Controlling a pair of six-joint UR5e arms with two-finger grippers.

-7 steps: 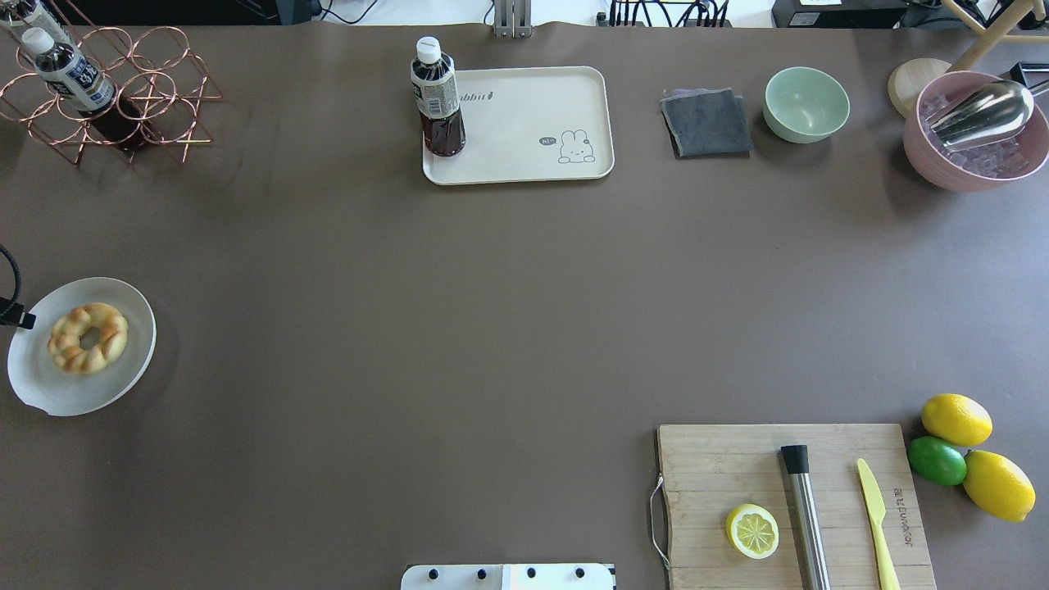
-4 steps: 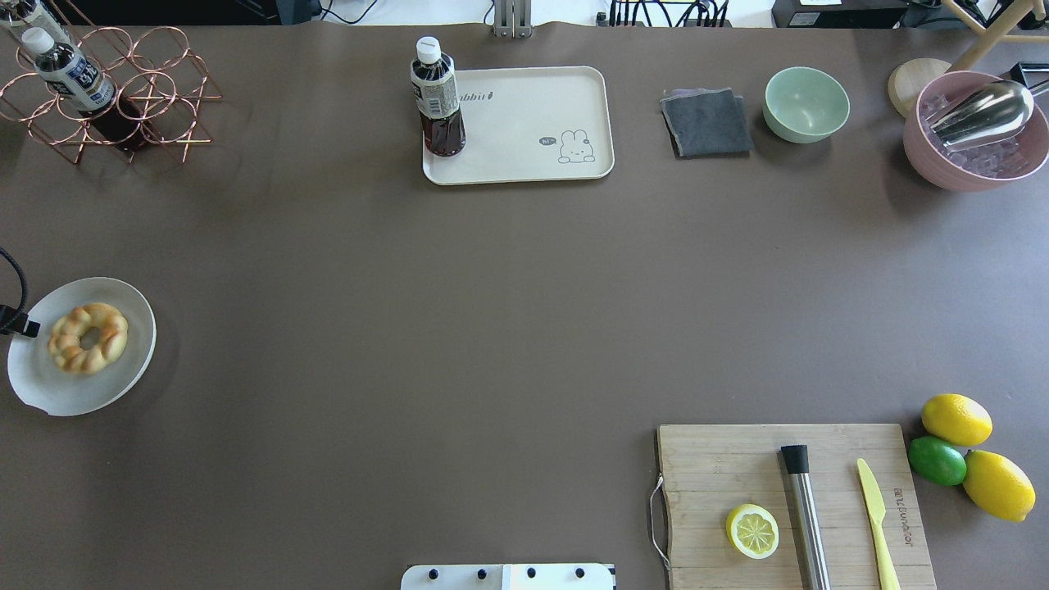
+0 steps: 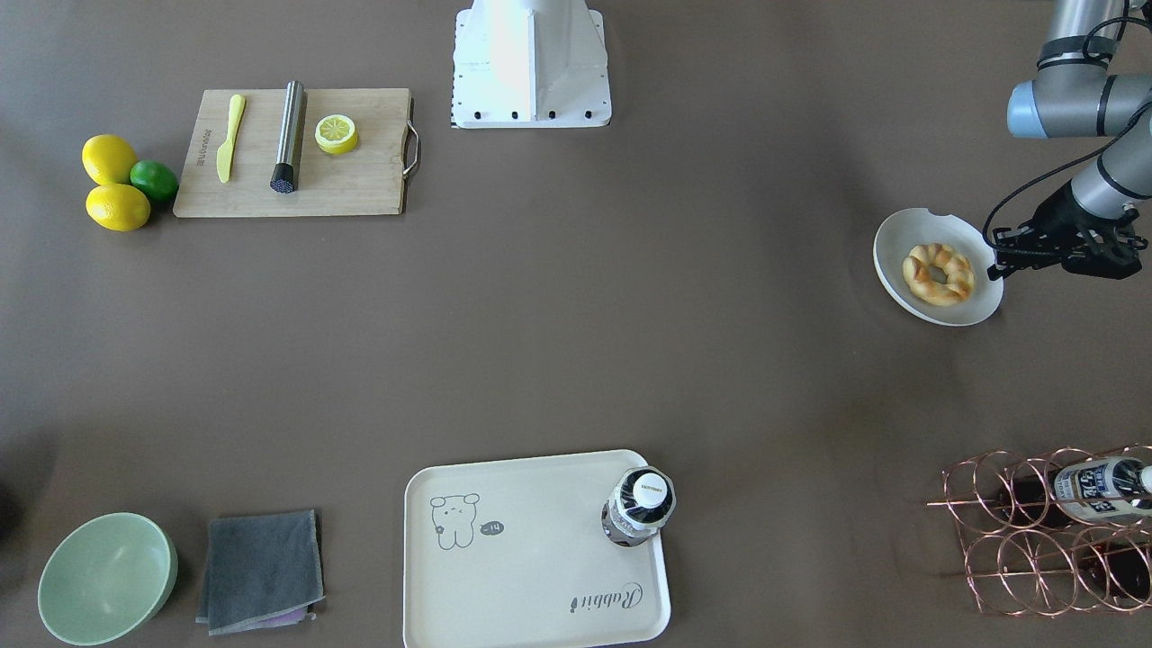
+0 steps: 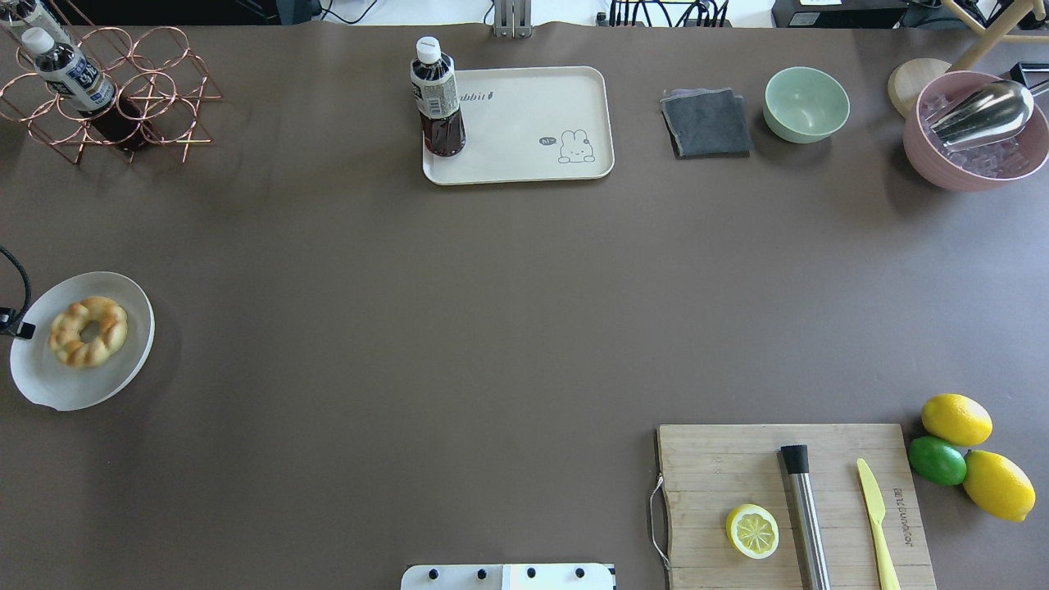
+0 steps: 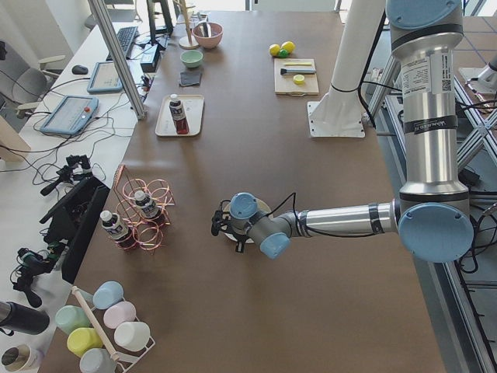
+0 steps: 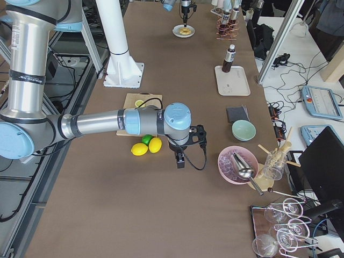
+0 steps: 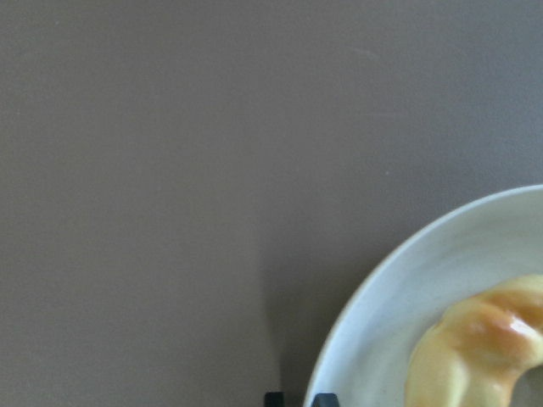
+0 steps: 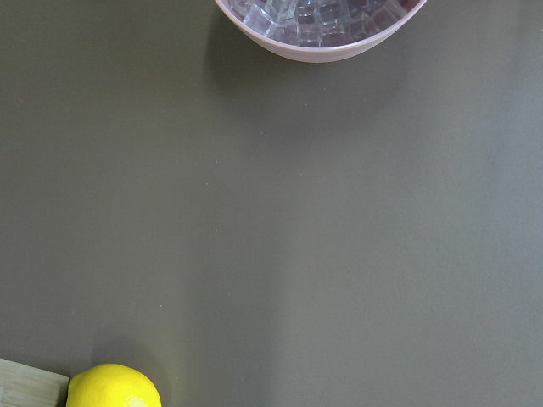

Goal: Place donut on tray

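The donut, a braided golden ring, lies on a round white plate at the table's left edge; it also shows in the front view and the left wrist view. My left gripper is at the plate's outer rim, its fingertips close together with the rim between them. The cream tray lies far off at the back middle, with a dark drink bottle standing on its left end. My right gripper hangs between the lemons and the pink bowl; I cannot tell whether it is open.
A copper wire rack with bottles stands at the back left. A grey cloth, a green bowl and a pink ice bowl are right of the tray. A cutting board sits front right.
The plate with the donut has shifted slightly away from the robot and turned a little; its rim notch has moved. The left gripper stays at the rim.
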